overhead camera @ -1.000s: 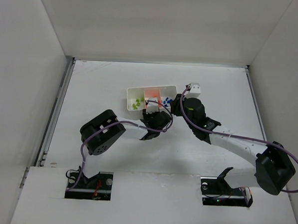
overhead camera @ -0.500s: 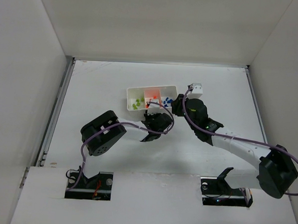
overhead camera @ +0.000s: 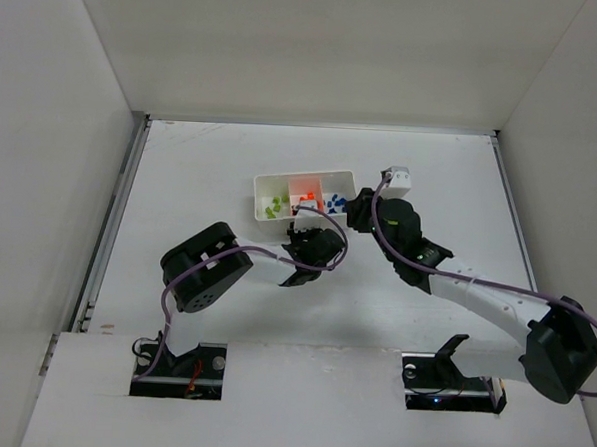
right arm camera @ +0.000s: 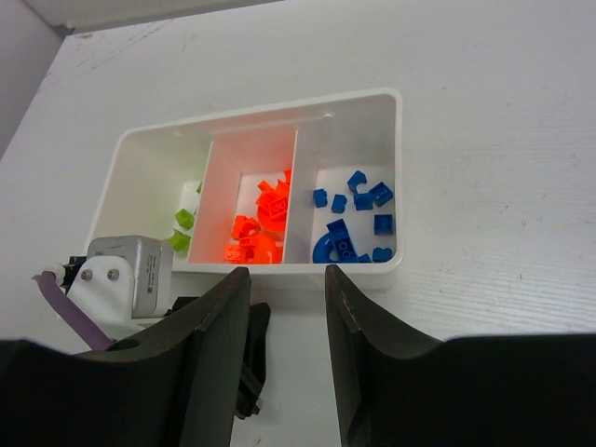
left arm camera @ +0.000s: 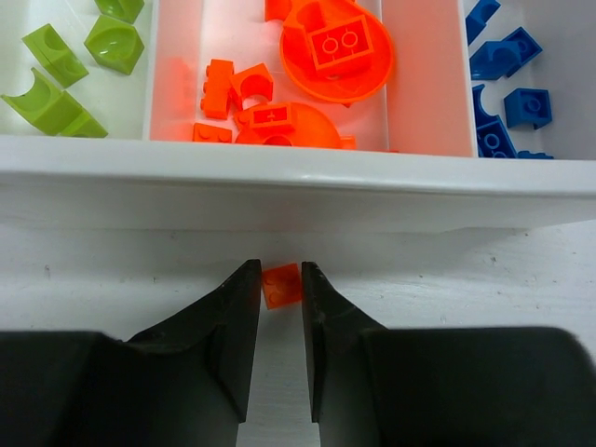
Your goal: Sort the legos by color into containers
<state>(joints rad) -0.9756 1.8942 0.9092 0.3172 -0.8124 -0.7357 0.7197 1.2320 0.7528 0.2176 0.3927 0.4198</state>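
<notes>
Before tray (left arm camera: 279, 182), left-wrist view alone shows orange lego (left arm camera: 281, 285).

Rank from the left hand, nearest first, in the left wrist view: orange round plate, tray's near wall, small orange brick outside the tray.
1. small orange brick, between the fingers of the left hand.
2. tray's near wall, just beyond the brick.
3. orange round plate, past that wall, at the top.

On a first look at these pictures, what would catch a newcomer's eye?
The white tray mid-table, its three compartments bright with green, orange and blue legos. Outside its near wall, the left gripper pinches one stray orange brick, while the right gripper hovers open beside the tray.
</notes>
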